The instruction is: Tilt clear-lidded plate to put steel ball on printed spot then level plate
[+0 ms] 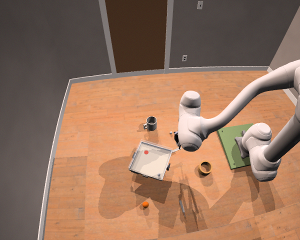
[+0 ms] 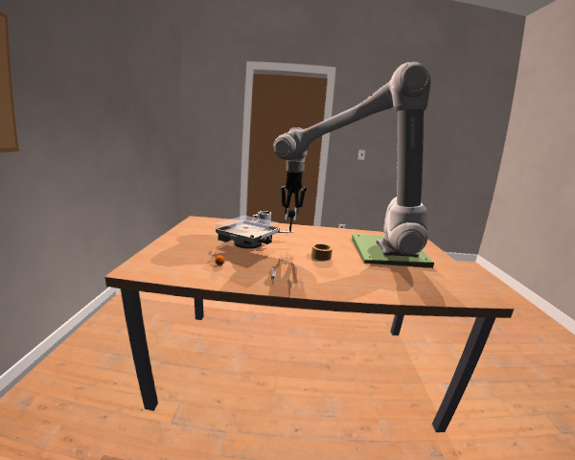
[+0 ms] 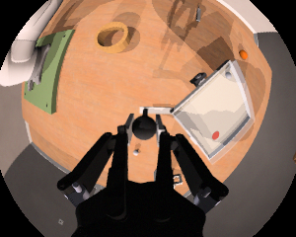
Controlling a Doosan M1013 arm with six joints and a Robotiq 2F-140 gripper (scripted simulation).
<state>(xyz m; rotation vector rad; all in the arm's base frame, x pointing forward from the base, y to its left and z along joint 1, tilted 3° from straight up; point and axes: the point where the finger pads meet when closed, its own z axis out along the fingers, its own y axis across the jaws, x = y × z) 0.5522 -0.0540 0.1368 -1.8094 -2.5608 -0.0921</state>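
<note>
The square clear-lidded plate (image 1: 155, 161) (image 2: 246, 229) (image 3: 217, 102) sits on a dark stand near the middle of the table. Its red printed spot (image 1: 146, 152) (image 3: 215, 134) is near the far left corner. The steel ball (image 1: 159, 175) rests in the near right corner, far from the spot. A thin handle (image 1: 175, 149) sticks out from the plate's far right corner and ends in a dark round knob (image 3: 146, 126). My gripper (image 2: 291, 214) (image 3: 144, 119) points straight down and is shut on that knob. The plate looks close to level in the side view.
A grey mug (image 1: 151, 123) (image 2: 264, 215) with a squarish handle (image 1: 145, 126) stands behind the plate. A tiny grey ball (image 1: 170, 132) lies near my wrist. A yellow ring (image 1: 205, 167) (image 2: 321, 251) (image 3: 112, 35), an orange ball (image 1: 145, 204) (image 2: 219, 259) and a pen (image 1: 181, 205) lie in front. The green base plate (image 1: 232, 144) is on the right.
</note>
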